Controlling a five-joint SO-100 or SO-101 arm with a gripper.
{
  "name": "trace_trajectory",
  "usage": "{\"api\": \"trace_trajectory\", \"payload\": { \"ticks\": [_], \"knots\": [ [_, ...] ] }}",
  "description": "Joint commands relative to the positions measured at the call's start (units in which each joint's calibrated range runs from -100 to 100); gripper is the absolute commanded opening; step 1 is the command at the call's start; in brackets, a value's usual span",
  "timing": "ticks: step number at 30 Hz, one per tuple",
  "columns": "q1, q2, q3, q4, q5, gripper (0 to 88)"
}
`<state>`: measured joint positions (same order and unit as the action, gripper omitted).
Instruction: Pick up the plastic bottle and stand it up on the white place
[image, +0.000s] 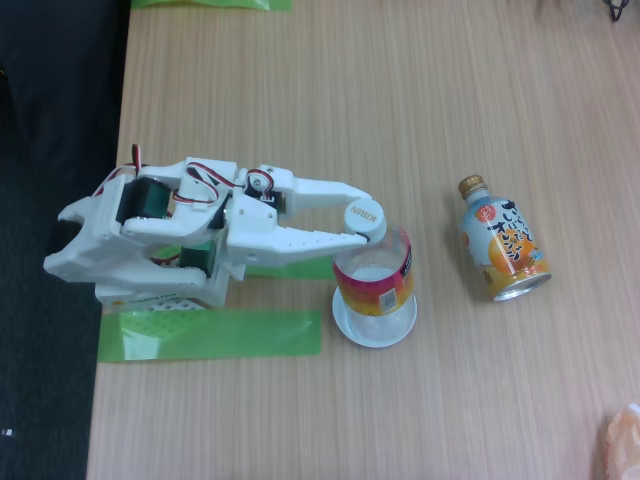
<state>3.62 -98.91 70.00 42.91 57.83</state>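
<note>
Clear ribbed plastic bottle (375, 275) upright on round white plate (374, 326), claw (364, 214) gripping cap.

The fixed view looks almost straight down from well above the wooden table (400, 100), taking in the arm (200, 230) at the table's left edge (dark floor beyond it), the plastic bottle (375, 275) and a metal bottle-can (503, 243) further right.
</note>
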Motion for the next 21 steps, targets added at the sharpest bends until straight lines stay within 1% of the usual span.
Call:
{"api": "trace_trajectory", "payload": {
  "ticks": [1,21],
  "knots": [
    [0.38,0.25,-2.59,0.27,-0.29,3.9],
    [-0.14,0.25,-2.68,0.36,-0.34,3.9]
  ]
}}
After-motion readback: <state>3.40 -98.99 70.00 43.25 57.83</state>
